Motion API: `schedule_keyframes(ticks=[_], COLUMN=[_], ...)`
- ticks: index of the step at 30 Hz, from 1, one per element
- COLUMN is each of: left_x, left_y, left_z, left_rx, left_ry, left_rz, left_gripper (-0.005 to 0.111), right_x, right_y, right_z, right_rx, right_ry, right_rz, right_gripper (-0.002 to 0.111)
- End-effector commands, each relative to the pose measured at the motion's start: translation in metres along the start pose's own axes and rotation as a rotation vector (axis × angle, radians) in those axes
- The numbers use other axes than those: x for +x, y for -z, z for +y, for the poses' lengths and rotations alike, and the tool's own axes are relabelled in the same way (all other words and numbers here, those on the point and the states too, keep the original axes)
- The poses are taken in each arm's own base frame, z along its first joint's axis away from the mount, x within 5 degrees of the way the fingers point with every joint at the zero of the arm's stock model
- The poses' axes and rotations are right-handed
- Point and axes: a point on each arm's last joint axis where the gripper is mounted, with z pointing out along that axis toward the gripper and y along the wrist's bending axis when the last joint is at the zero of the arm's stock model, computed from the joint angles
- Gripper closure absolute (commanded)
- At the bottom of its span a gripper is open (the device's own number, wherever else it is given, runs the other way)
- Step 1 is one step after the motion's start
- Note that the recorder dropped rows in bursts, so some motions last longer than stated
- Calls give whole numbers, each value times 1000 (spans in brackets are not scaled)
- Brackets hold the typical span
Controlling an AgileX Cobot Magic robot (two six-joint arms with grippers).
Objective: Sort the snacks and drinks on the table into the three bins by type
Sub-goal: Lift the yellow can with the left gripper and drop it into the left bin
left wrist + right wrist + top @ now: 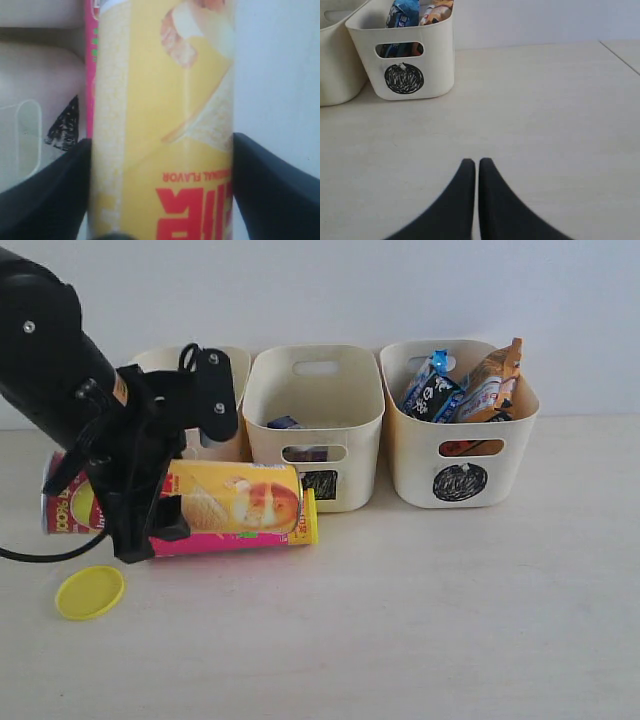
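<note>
The yellow chip canister (240, 496) is held on its side above the table, in front of the pink canister (235, 541). My left gripper (150, 515) is shut on the yellow canister (150, 100), one black finger (55, 195) pressed to each side. A strip of the pink canister (90, 60) shows beside it. Three cream bins stand at the back: the left bin (228, 360) is mostly hidden by my arm, the middle bin (315, 400) holds a dark purple box (285, 423), and the right bin (460, 435) holds a blue-black packet (432, 395) and an orange packet (490, 380). My right gripper (478, 162) is shut and empty over bare table.
A loose yellow lid (90, 592) lies flat on the table in front of the canisters. A black cable (40, 556) trails off the left edge. The right bin (410, 55) with its scribbled patch stands ahead of the right gripper.
</note>
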Motion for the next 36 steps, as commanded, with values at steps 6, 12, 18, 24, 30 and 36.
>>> schedule_keyframes(ticks=[6,12,18,24,30,36], left_x=[7,18,30,42,51,53], left_y=[37,44,48,26,-8,-39], left_z=[35,63,86,106,125,150], left_rx=[-257,-377,-456,-493,-501,-494], left_ry=[319,636,876,996,1052,1114], left_rz=[-236,-426,-610,-706,-712,-701], left_gripper=[103,103,103,103,103,103], right_x=[1,1,1,1,1,1], right_y=[0,0,0,0,0,0], right_z=[0,0,0,0,0,0], right_rx=[-1,-1,-1,-1,-1,-1], right_ry=[3,3,3,3,3,3], right_rz=[-7,-7,-7,-7,-7,-7], right_gripper=[108,108,108,108,108,108])
